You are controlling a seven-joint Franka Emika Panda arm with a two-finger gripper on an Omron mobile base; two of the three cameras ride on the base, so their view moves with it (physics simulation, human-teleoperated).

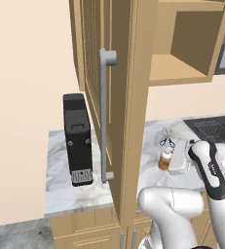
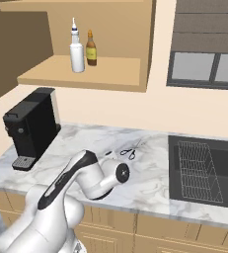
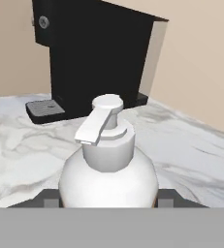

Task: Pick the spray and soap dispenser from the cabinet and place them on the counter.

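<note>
The soap dispenser (image 1: 165,159), a small orange bottle with a white pump top, stands upright low on the counter (image 1: 75,194) right of the open cabinet (image 1: 128,97) door. My gripper (image 1: 170,163) is shut on the soap dispenser (image 3: 108,164) from the right. In the hand view its body looks pale and fills the gap between my two fingertips (image 3: 49,198). Whether its base touches the marble I cannot tell. The spray (image 2: 76,52), a white bottle with a blue and white nozzle, stands on the cabinet shelf (image 2: 86,74), high above the arm.
A black coffee machine (image 1: 77,141) stands at the counter's left end, straight ahead of the hand. Small scissors (image 2: 129,152) lie behind the gripper. A brown bottle (image 2: 91,48) stands beside the spray. A dark sink (image 2: 184,143) with a wire rack is at the right.
</note>
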